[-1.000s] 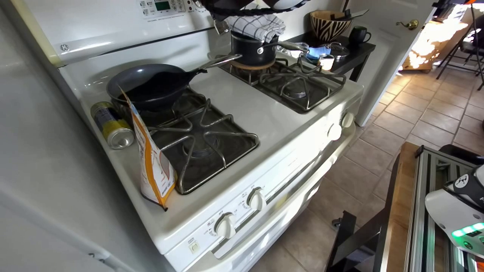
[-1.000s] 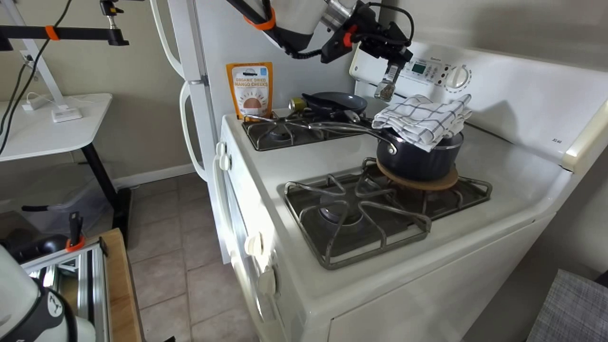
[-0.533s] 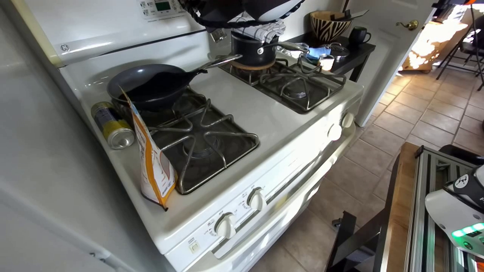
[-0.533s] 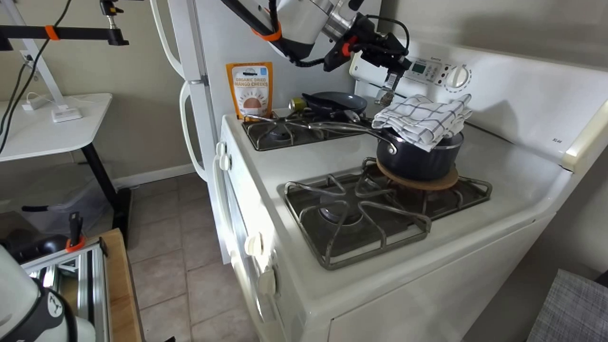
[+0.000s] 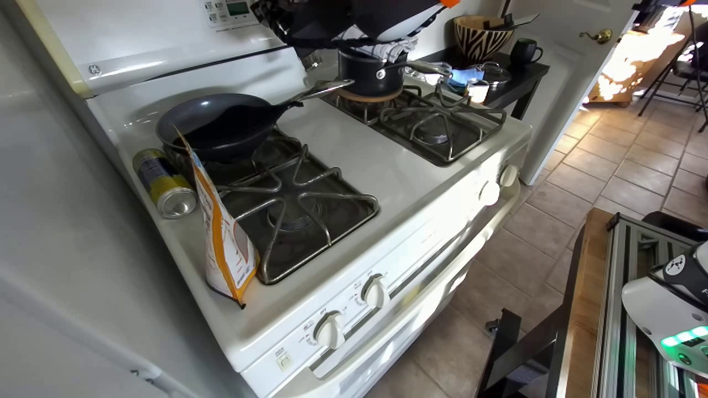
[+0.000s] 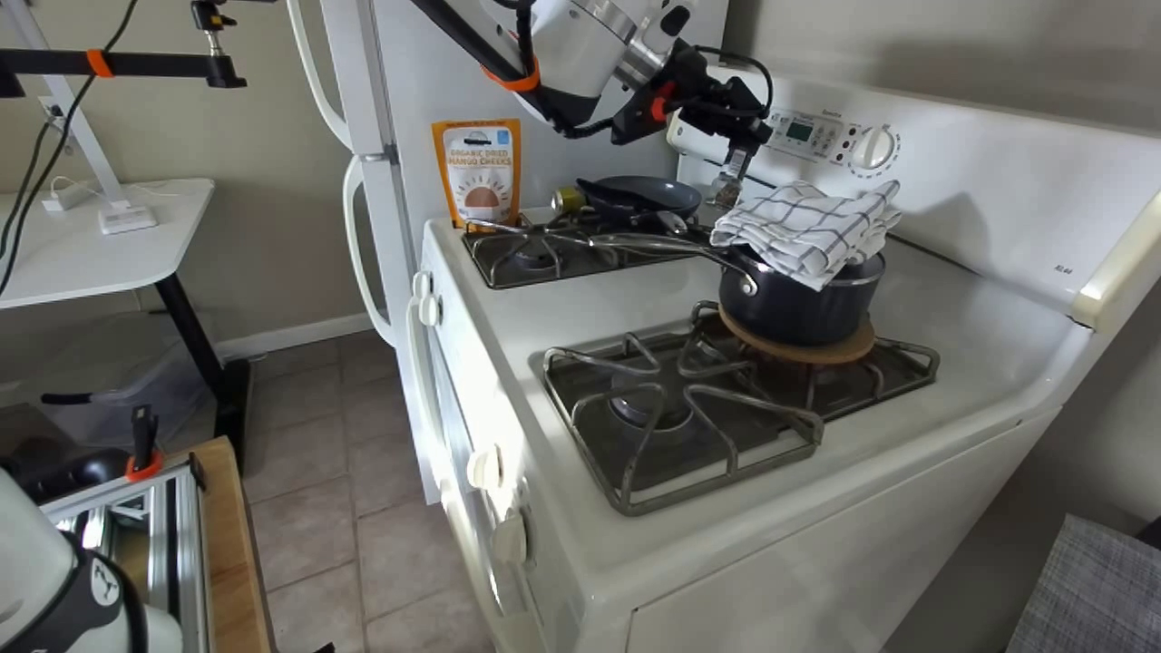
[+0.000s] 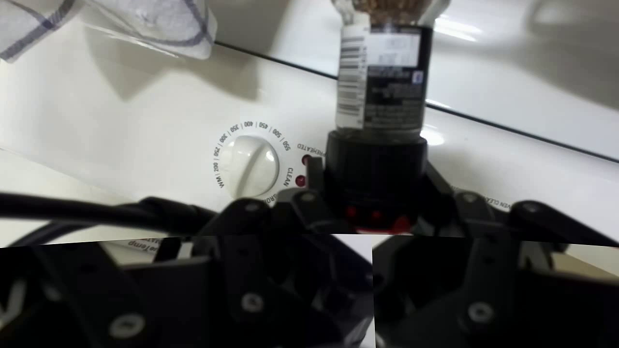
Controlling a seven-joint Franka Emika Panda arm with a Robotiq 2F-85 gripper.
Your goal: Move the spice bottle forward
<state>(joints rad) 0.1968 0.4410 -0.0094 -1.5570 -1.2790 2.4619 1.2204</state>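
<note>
The white gas range (image 6: pixel 580 313) carries a dark frying pan (image 5: pixel 215 121) and a black saucepan (image 6: pixel 789 313) with a checked dish towel (image 6: pixel 807 227) laid on it. In an exterior view the glass spice bottle (image 6: pixel 727 186) appears between the two pans, jaws pinching its black cap (image 7: pixel 376 166). Its long axis runs straight out from the jaws, tilted, base lowest; whether the base touches the range I cannot tell. Setting it down farther forward probably calls for bringing that axis upright first.
</note>
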